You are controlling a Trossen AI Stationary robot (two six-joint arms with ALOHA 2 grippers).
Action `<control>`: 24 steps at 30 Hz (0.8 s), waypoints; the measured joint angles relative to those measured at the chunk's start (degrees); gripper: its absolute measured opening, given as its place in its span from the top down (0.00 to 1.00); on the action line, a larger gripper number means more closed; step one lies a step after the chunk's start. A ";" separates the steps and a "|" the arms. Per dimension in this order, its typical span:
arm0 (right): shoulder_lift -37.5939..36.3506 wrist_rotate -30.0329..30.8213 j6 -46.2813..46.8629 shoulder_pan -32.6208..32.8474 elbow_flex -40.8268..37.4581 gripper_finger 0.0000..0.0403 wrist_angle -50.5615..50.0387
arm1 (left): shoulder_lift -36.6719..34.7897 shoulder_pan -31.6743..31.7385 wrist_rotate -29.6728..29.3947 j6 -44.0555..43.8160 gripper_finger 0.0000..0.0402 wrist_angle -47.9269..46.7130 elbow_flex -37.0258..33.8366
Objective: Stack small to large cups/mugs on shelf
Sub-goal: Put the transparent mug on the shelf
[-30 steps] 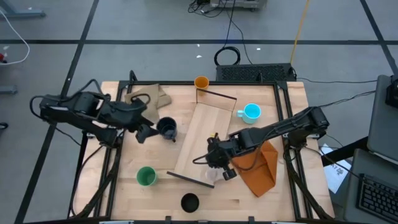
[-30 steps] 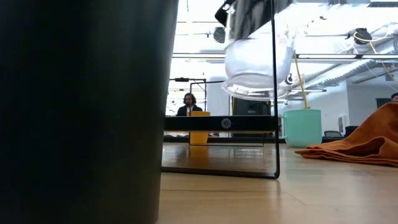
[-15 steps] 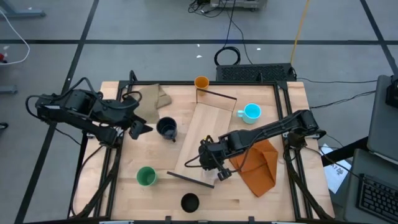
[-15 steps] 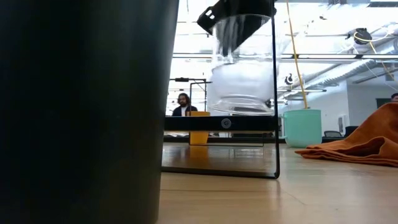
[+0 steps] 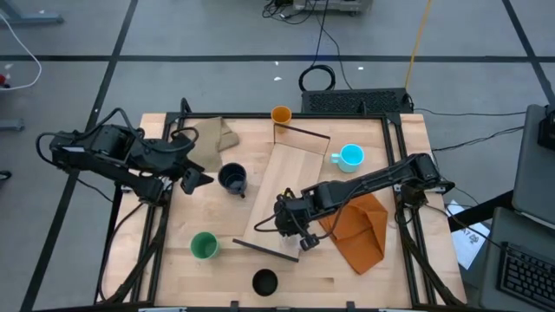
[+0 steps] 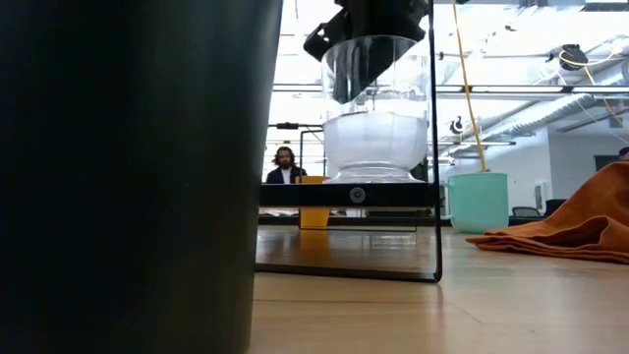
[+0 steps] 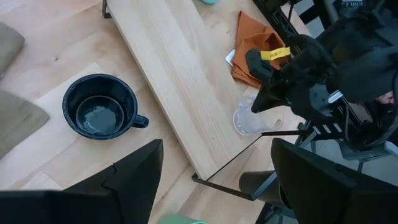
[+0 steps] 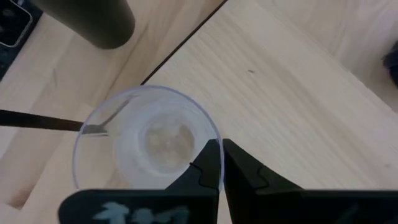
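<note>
Early in the job. On the shelf [image 5: 290,186], only the clear cup [image 6: 376,123], standing upright near the end strip closest to the black cup [image 5: 264,282]; seemingly seated on the board in the low view, though contact hard to confirm from that angle. Right gripper [image 8: 221,165] pressed together on the clear cup's rim, one finger inside the wall and one outside, so not yet released. Left gripper [image 5: 192,179] spread wide and holding nothing, hovering just beside the navy mug [image 5: 232,179], which sits on the table between the tan cloth [image 5: 208,139] and the shelf. Nothing stacked so far. Still loose on the table: green cup [image 5: 204,246] near the front left, black cup at the front edge, orange cup [image 5: 280,114] at the far edge just beyond the shelf's far strip, blue mug [image 5: 349,157] right of the shelf near the orange cloth [image 5: 357,234]. Left to do: let go of the clear cup, then bring over the remaining five in size order.
</note>
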 joint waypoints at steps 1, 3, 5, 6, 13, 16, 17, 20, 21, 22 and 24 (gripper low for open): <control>-0.03 -0.09 -0.02 0.01 0.00 1.00 -0.02 | -0.01 0.00 0.00 -0.02 0.26 0.00 0.00; -0.04 -0.12 -0.04 0.05 0.00 1.00 0.56 | 0.00 0.00 0.00 -0.04 0.26 0.00 0.00; -0.02 -0.14 -0.06 0.07 -0.02 1.00 0.73 | 0.01 0.00 0.00 -0.11 0.26 0.00 0.00; -0.04 -0.14 -0.04 0.07 -0.02 1.00 0.57 | -0.01 0.00 0.00 -0.13 0.26 0.00 0.00; -0.04 -0.10 -0.45 -0.22 -0.04 1.00 0.78 | 0.01 0.00 0.00 -0.29 0.26 0.04 0.00; -0.04 -0.09 -0.28 -0.68 -0.09 1.00 1.43 | 0.01 0.00 0.00 -0.35 0.26 0.04 0.00; -0.04 -0.07 -0.20 -0.90 -0.09 1.00 1.64 | 0.00 0.00 0.00 -0.44 0.26 0.04 0.00; -0.04 -0.98 0.24 -1.33 -0.09 1.00 1.67 | -0.01 0.00 0.00 -0.50 0.26 0.04 0.01; -0.04 -1.01 0.31 -1.38 -0.09 1.00 1.59 | -0.01 0.00 0.00 -0.50 0.26 0.04 0.02; -0.04 -1.02 0.12 -1.38 -0.09 1.00 1.48 | 0.01 0.00 0.00 -0.50 0.26 0.04 0.02; -0.04 -1.05 -0.26 -1.38 -0.09 1.00 1.17 | -0.01 0.00 0.00 -0.50 0.26 0.04 0.02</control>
